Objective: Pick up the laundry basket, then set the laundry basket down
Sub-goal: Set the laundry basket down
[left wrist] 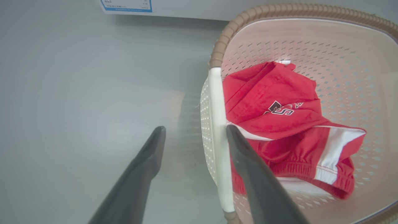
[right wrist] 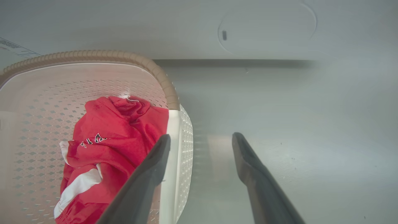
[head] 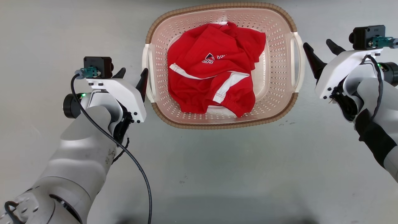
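Note:
The pale pink perforated laundry basket [head: 217, 126] with a brown woven-look rim stands on the grey floor, holding a crumpled red garment [head: 211, 81] with white stripes. My left gripper [head: 132, 76] is open at the basket's left white handle [head: 145, 62]. In the left wrist view that handle [left wrist: 216, 124] lies between the spread fingers of the left gripper [left wrist: 195, 129]. My right gripper [head: 321, 53] is open just beside the right handle [head: 300, 62]. In the right wrist view the basket's side wall [right wrist: 186, 140] sits between its fingers, the inner fingertip [right wrist: 161, 149] over the handle [right wrist: 172, 130].
Behind the basket stands a pale appliance front with a blue-edged label [left wrist: 126, 5] and a round outline [right wrist: 267, 28]. Grey floor [head: 217, 174] stretches in front of the basket and to both sides.

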Motion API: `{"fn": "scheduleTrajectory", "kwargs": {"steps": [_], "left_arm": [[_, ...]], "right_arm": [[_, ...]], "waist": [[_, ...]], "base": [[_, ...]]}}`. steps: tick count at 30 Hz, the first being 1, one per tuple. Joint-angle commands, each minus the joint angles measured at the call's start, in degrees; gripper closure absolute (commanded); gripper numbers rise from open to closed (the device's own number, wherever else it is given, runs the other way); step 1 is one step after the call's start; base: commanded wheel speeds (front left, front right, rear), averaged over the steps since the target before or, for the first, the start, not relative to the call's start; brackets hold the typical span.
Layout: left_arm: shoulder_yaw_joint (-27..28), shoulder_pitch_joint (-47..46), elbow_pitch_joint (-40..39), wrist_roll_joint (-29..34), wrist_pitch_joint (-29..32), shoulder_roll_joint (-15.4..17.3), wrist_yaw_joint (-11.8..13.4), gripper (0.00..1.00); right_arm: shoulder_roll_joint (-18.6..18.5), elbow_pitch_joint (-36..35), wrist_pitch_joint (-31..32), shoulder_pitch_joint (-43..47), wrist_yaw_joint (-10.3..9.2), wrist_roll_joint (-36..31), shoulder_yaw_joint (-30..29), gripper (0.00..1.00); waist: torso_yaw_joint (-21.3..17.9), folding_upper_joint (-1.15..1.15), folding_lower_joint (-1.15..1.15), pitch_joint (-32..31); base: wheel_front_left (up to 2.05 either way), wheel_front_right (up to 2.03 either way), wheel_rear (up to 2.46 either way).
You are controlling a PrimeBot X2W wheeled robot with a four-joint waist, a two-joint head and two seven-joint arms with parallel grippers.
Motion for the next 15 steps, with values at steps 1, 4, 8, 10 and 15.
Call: {"fn": "scheduleTrajectory", "kwargs": {"steps": [1, 4, 8, 10, 15], "left_arm": [[0.98, 1.08, 0.40, -0.72, -0.46, 2.04, 0.62, 0.00], [0.77, 1.40, 0.40, -0.62, -0.20, 2.06, 0.68, 0.00], [-0.01, 1.98, 0.41, -0.18, 0.70, 2.20, 0.18, 0.00], [-0.07, 2.32, 0.41, -0.31, 1.20, 2.32, 0.00, 0.00], [-0.25, 2.77, 0.41, -0.51, 2.25, 2.56, -0.26, 0.00]], "right_arm": [[-0.65, 0.21, -0.45, 3.47, -0.21, 0.12, 0.08, 0.00], [-0.83, 0.29, -0.45, 3.69, -0.21, 0.17, 0.08, 0.00], [-0.96, 0.33, -0.07, 4.27, -0.21, 0.20, 0.08, 0.00], [-1.07, 0.35, 0.14, 4.66, -0.21, 0.23, 0.08, 0.00], [-1.38, 0.55, 0.86, 5.44, -0.21, 0.16, 0.08, 0.00]], "waist": [[0.04, 0.00, 0.00, -0.27], [0.15, 0.00, 0.00, -0.95], [0.21, 0.00, 0.00, -2.09], [0.27, 0.00, 0.00, -2.75], [0.64, 0.00, 0.00, -4.42]], "base": [[0.00, 0.00, 0.00], [0.00, 0.00, 0.00], [0.00, 0.00, 0.00], [0.00, 0.00, 0.00], [0.00, 0.00, 0.00]]}}
